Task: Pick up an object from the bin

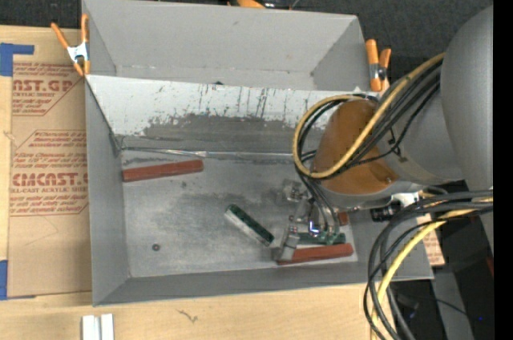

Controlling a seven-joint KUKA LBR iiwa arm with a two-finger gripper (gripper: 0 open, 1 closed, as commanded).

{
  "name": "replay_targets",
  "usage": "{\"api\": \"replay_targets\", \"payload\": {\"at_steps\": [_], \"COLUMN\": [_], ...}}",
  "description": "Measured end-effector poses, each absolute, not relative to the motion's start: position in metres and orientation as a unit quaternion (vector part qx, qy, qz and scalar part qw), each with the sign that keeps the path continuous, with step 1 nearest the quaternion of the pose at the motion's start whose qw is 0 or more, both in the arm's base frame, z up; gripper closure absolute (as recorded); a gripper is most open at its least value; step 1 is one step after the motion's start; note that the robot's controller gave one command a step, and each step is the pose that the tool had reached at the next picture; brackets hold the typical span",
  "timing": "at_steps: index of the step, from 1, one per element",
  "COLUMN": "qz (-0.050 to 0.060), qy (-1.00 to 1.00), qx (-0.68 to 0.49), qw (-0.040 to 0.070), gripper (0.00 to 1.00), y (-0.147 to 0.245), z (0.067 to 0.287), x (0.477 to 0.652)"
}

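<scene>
In the front right corner of the bin, the jaws sit low over a flat red bar lying along the front wall. Cables and wrist hardware crowd that spot, so I cannot tell whether the jaws are wide or narrow, or whether they touch the bar. A dark green bar lies just to the left, tilted. A brown-red bar lies well apart, by the back slope. With the wall so near, coming straight down looks like the sensible approach.
</scene>
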State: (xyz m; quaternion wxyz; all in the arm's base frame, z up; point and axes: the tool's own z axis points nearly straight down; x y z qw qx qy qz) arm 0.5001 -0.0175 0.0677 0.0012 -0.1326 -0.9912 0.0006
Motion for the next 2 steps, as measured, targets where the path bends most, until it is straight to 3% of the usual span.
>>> {"api": "replay_targets", "payload": {"at_steps": [1,2], "qz": [-0.001,0.0], "qy": [-0.981,-0.981], "qx": [-0.194,-0.194], "qw": [-0.001,0.001], "gripper": [0.0,1.0], "y": [0.0245,0.0237], "z": [0.073,0.0731], "x": [0.4805,0.4801]}}
